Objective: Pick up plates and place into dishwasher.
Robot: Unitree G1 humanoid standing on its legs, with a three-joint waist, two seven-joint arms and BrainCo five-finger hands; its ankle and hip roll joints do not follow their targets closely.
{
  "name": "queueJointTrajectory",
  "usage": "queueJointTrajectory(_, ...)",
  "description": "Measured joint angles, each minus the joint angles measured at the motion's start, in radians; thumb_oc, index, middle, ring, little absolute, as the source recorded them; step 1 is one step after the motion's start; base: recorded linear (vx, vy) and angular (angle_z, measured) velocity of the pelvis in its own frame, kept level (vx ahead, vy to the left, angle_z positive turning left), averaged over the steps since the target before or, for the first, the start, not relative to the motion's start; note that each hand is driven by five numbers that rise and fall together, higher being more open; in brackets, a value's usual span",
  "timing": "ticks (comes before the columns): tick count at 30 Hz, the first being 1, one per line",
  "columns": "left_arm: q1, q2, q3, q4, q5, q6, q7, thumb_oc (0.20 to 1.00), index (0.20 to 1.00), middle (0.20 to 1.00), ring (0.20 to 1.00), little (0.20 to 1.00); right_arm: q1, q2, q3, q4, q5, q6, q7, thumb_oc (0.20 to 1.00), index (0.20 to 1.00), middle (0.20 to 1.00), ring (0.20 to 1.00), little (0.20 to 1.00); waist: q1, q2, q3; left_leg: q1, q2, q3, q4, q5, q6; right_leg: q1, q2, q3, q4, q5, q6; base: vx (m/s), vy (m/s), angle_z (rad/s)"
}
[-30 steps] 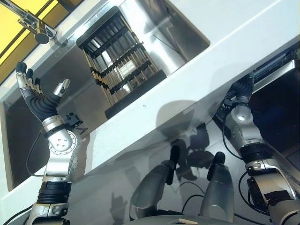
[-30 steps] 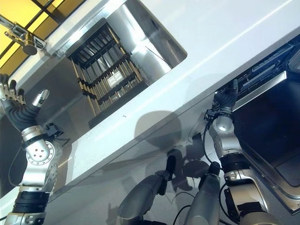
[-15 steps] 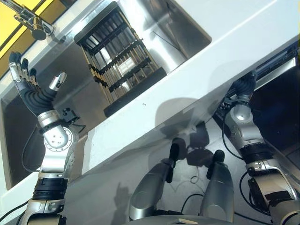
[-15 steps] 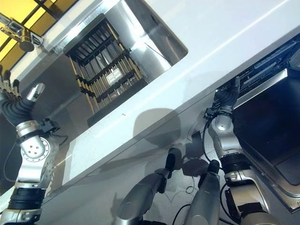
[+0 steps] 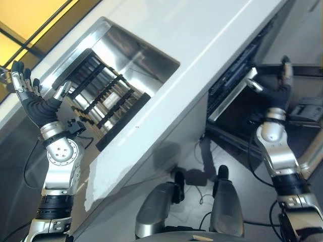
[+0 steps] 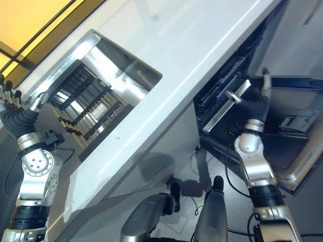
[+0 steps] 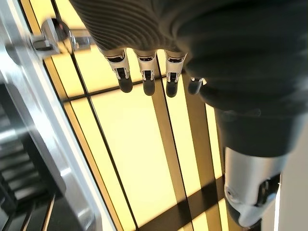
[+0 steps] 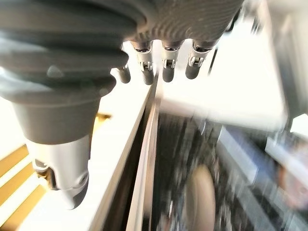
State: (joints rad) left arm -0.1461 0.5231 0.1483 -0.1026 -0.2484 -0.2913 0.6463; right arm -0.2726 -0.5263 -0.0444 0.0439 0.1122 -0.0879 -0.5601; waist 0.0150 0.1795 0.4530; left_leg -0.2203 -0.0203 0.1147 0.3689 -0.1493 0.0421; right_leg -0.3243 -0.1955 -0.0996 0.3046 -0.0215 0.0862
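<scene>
Left hand (image 5: 31,98) is up at the left edge, fingers straight and spread, holding nothing, over the steel sink (image 5: 146,53) with its one dark slatted rack (image 5: 101,96). Smooth white surface (image 5: 202,45) runs diagonally. Right hand (image 5: 280,88), fingers relaxed and empty, hovers by the open dishwasher (image 5: 237,96).

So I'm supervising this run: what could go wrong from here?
The right hand is open beside the dishwasher door and rack; a swing might knock them. The left hand is raised, open, near the dish rack in the sink; reaching in may snag its bars.
</scene>
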Motion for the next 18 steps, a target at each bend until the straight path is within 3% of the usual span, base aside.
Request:
queueJointTrajectory(1,-0.002,0.006,0.008,-0.001,0.0,0.0,-0.001,1.0,1.0,1.0,1.0,1.0,0.011,0.002,-0.012,0.001,0.016,-0.008,-0.006,1.0,1.0,1.0,1.0,1.0,0.001,-0.002,-0.001,-0.006,0.031,0.04,0.001,0.0,0.0,-0.053,-0.001,0.007,0.135,-0.035,-0.065,-0.13,-0.09,-0.89)
queueJointTrajectory(2,-0.001,0.007,0.01,0.002,0.0,0.0,0.0,1.0,1.0,1.0,1.0,1.0,0.013,0.002,-0.018,0.001,0.023,-0.011,-0.013,1.0,1.0,1.0,1.0,1.0,-0.004,-0.006,-0.002,-0.006,0.033,0.051,0.0,-0.001,-0.002,-0.074,-0.003,0.009,0.227,-0.063,-0.079,-0.15,-0.092,-0.71)
queueJointTrajectory(3,-0.003,0.01,0.009,0.005,0.0,0.0,0.0,1.0,1.0,1.0,1.0,1.0,0.014,0.001,-0.023,0.002,0.03,-0.014,-0.017,1.0,1.0,1.0,1.0,1.0,-0.023,-0.02,-0.008,-0.003,0.028,0.062,0.001,0.0,-0.01,-0.063,-0.01,0.014,0.259,-0.069,-0.075,-0.14,-0.093,-0.44)
queueJointTrajectory(5,-0.012,0.022,0.01,0.004,0.0,0.0,0.002,1.0,1.0,1.0,1.0,1.0,0.004,-0.002,-0.022,0.007,0.039,-0.014,-0.022,1.0,1.0,1.0,1.0,1.0,-0.027,-0.034,-0.016,-0.004,0.011,0.066,0.008,0.002,-0.025,-0.02,-0.005,0.025,0.151,-0.088,-0.009,-0.12,-0.092,-0.73)
queueJointTrajectory(11,-0.072,0.025,-0.013,0.007,0.0,0.025,0.003,1.0,1.0,1.0,1.0,1.0,0.082,-0.002,-0.045,0.021,0.078,-0.019,-0.107,1.0,1.0,1.0,1.0,1.0,-0.12,-0.016,-0.022,-0.004,0.014,0.053,0.0,0.003,-0.039,-0.049,0.026,0.073,0.143,-0.068,-0.016,-0.11,-0.06,-0.35)
queueJointTrajectory(15,-0.073,0.006,-0.032,0.006,0.011,0.021,0.018,1.0,1.0,1.0,1.0,1.0,0.126,0.002,-0.088,0.044,0.116,-0.025,-0.206,1.0,1.0,1.0,1.0,1.0,-0.142,0.01,-0.013,-0.056,0.009,0.074,0.024,0.0,-0.042,-0.134,0.03,0.119,0.195,-0.074,-0.02,-0.17,0.037,-0.26)
queueJointTrajectory(18,-0.074,-0.005,-0.063,0.004,0.04,0.019,0.04,1.0,1.0,1.0,1.0,1.0,0.137,0.002,-0.101,0.067,0.149,-0.051,-0.263,1.0,1.0,1.0,1.0,1.0,-0.154,0.051,0.009,-0.124,0.006,0.079,0.061,-0.006,-0.043,-0.211,0.026,0.134,0.246,-0.091,-0.024,-0.15,0.046,-0.04)
